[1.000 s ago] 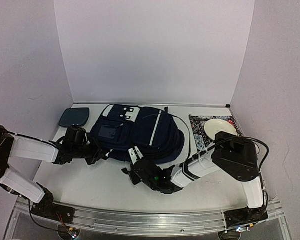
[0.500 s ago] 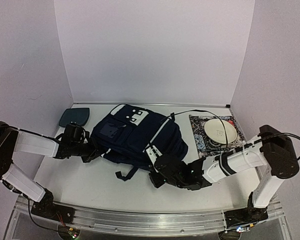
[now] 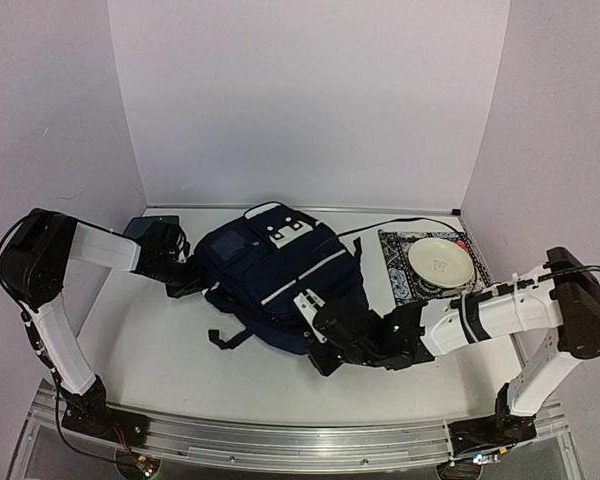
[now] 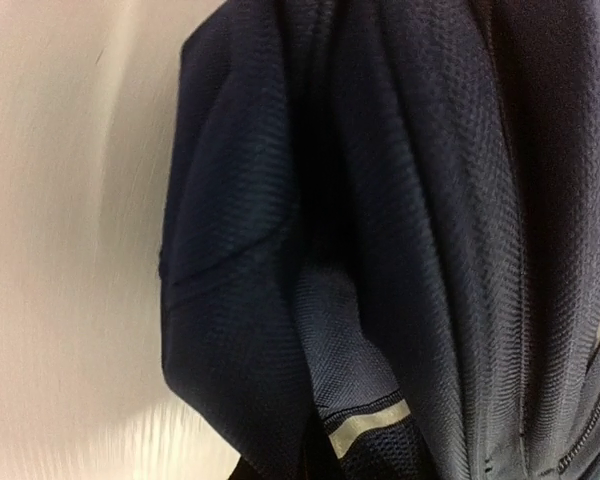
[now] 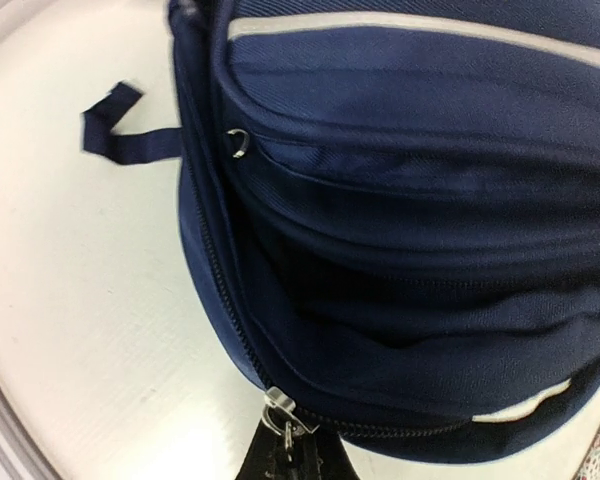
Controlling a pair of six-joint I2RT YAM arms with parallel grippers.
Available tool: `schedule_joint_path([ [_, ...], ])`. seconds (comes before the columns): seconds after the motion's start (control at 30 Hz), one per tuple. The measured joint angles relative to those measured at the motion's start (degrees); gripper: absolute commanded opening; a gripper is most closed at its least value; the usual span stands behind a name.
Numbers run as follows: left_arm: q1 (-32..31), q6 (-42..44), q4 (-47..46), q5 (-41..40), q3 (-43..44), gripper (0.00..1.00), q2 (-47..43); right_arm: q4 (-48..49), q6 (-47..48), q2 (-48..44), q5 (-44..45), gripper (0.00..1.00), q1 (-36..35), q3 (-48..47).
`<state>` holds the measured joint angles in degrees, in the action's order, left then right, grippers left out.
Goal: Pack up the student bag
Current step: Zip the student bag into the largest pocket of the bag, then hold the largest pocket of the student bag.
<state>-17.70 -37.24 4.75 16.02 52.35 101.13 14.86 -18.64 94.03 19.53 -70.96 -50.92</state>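
Lying front-up at table ctr, the backpack (image 3: pixel 270 270) is turned at a slant, with its white-patched top toward the back wall and its base toward the near edge. It rests on the white table (image 3: pixel 160 350). A strap (image 3: pixel 227 337) trails off its near-left corner onto the table.

L gripper (image 3: pixel 187 277): pressed to the bag's left side, arm reaching in low from the left. L wrist cam is filled w/ navy fabric folds and one short white stripe (image 4: pixel 365 425). Fingertips just in shot at bottom ctr. Jaws: cannot tell if apart or together.

R gripper (image 3: pixel 315 335): against the bag's near-right corner, arm stretched low across the table from the right. R wrist cam shows the bag's base close up, w/ the zip track running round the lower edge. The metal zip pull (image 5: pixel 280 412) sits at bottom ctr, just above a dark part at the frame edge. Cannot tell if that part is a finger or a tab. Jaws: cannot tell.

Other items:
- Cream plate (image 3: pixel 440 262) on a patterned mat (image 3: pixel 398 283), right of the bag, not touching it.
- Thin black cord (image 3: pixel 385 222) arcs from the bag's top-right toward the mat.
- Teal pad (image 3: pixel 132 228) at back-left, mostly hidden behind the L arm.
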Motion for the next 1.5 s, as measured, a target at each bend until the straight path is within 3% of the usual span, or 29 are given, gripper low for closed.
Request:
schedule_joint_path([
  [0.2, 2.61, 2.76, -0.37, -5.07, 4.14, 0.52, 1.61, -0.61, 0.35, 9.63, -6.61, 0.00, -0.21, -9.72],
  [0.27, 3.65, 2.87, -0.27, -5.84, 3.79, 0.61, 0.33, -0.14, 0.20, 12.89, -7.81, 0.00, -0.34, -12.49],
  [0.43, 3.79, 1.48, -0.24, -6.99, -2.84, 0.70, -10.16, 1.34, -0.82, 19.61, -8.84, 0.00, -0.49, -19.61],
  [0.57, 2.36, -0.60, -0.20, -6.01, -9.85, 0.71, -19.33, 2.98, -1.49, 23.59, -9.41, 0.00, -0.52, -24.17],
  [0.73, -2.91, -4.77, -0.01, -3.63, -16.37, 0.72, -24.20, 4.45, -2.17, 26.97, -9.94, 0.00, -0.53, -27.80],
  [0.93, -9.87, -10.85, 0.27, -2.20, -21.86, 0.67, -28.99, 5.48, -2.40, 29.09, -10.12, 0.00, -0.61, -29.69],
  [1.13, -13.18, -15.66, -2.09, -2.19, -23.34, 0.52, -29.57, 6.14, -2.46, 29.90, -10.27, 0.00, -0.61, -30.69],
  [1.23, -15.53, -17.19, -4.19, -2.28, -23.33, 0.40, -27.55, 6.24, -2.46, 29.95, -10.34, 0.00, -0.61, -30.90],
  [1.37, -18.81, -18.84, -6.21, -3.06, -23.33, 0.11, -24.15, 6.21, -2.45, 29.95, -10.52, 0.00, -0.61, -30.90],
  [1.43, -19.44, -19.59, -6.89, -3.78, -23.28, 0.01, -23.79, 6.18, -2.46, 29.95, -10.82, 0.00, -0.61, -30.90],
  [1.5, -19.61, -19.74, -7.15, -4.57, -23.19, 0.00, -23.79, 6.40, -2.46, 29.92, -11.01, 0.00, -0.61, -30.68],
])
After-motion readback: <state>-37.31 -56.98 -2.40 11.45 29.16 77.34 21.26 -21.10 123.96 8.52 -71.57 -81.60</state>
